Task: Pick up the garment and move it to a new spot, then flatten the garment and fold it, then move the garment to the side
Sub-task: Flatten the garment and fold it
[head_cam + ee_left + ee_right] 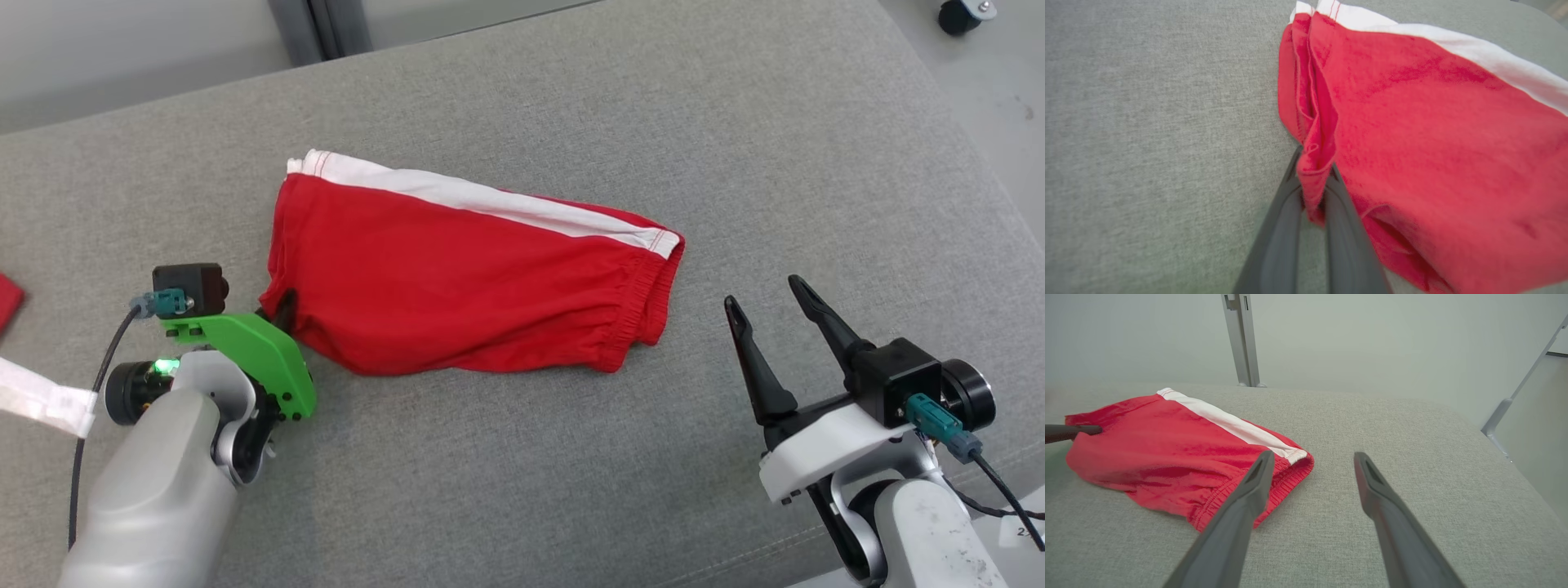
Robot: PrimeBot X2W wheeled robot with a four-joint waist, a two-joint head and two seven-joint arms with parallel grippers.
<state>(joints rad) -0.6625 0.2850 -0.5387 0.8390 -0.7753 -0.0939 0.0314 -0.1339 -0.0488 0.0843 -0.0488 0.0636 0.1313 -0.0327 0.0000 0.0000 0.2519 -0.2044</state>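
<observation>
Left wrist view: jaws pinch garment [1433, 122].

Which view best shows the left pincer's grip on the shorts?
Left wrist view: left pincer shut on a fold of the shorts, close up. Head view half hides it; right wrist view shows a distant fingertip.
</observation>
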